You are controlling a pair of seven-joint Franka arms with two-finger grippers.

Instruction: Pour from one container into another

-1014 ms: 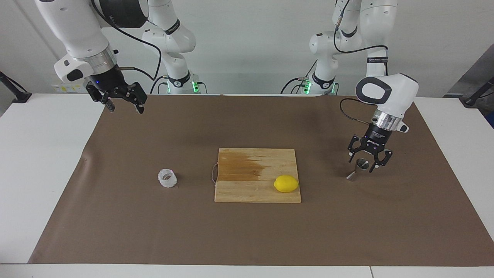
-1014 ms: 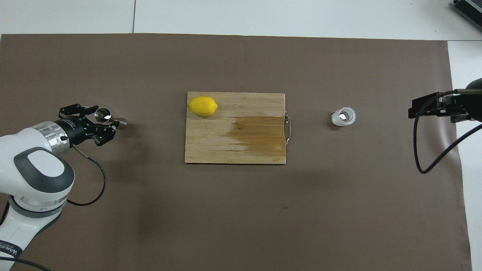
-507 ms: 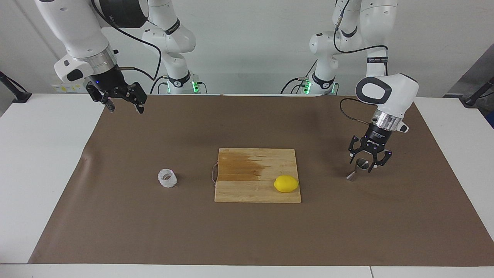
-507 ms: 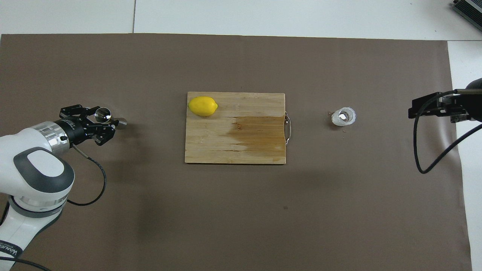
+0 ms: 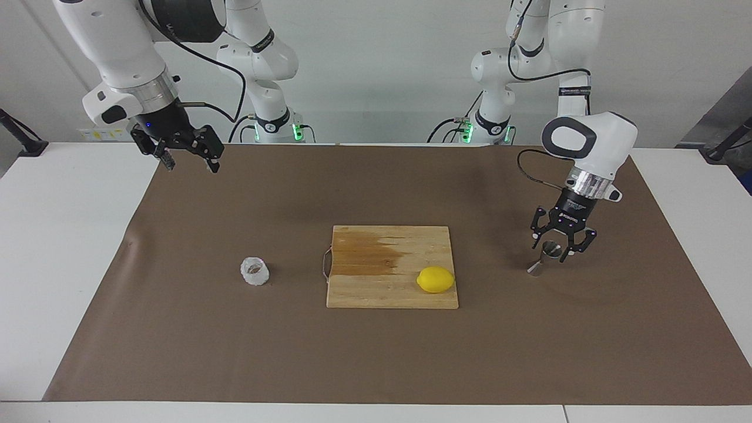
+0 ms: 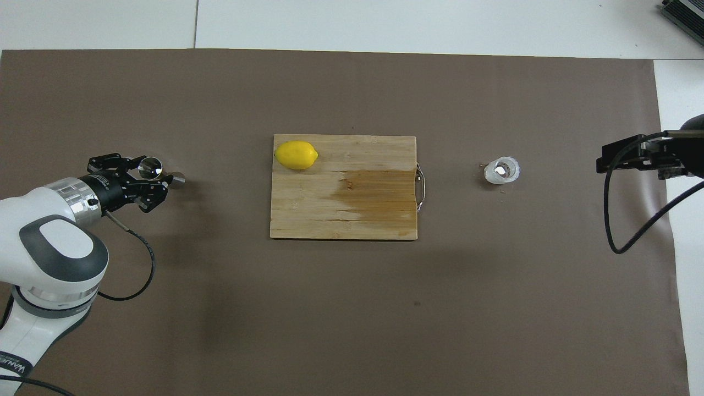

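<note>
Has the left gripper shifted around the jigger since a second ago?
Yes. The left gripper has narrowed around the jigger, which stands where it was beside the cutting board.

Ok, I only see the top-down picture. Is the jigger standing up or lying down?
Observer: Standing. From the front, the jigger is upright on the mat.
Operator: Is the left gripper way above it?
Observer: No. The left gripper is low, level with the jigger's top cone.
Operator: And the right gripper? I just see a bit.
Observer: The right gripper hangs high and open over the mat's side edge, out past the glass, waiting.
</note>
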